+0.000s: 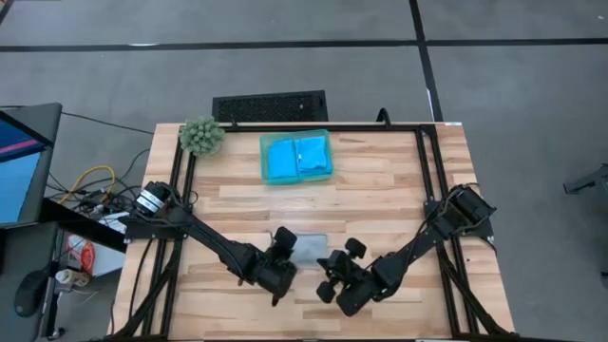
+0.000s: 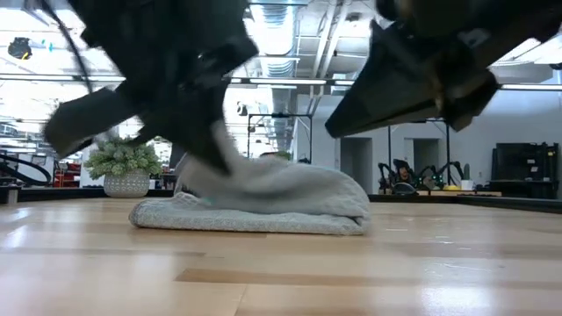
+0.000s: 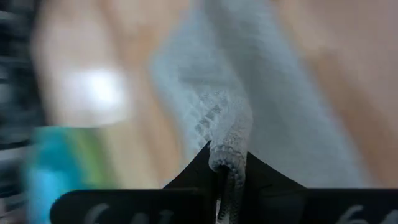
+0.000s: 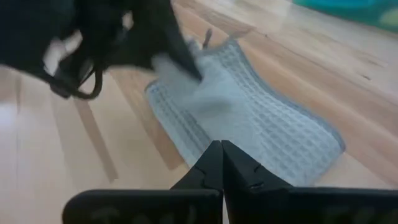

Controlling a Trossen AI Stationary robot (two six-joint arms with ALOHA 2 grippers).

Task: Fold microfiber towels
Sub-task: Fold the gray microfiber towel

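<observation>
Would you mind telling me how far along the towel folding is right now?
Two blue towels already lie folded in the teal tray. The grey towel is in hand: partly folded on the table, with the left end effector shut on its edge. The right end effector hovers shut, empty. This fold remains unfinished.

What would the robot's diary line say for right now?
step: folding grey towel | left gripper: shut on towel edge | right gripper: shut, empty, beside towel | blue towels: folded in tray
</observation>
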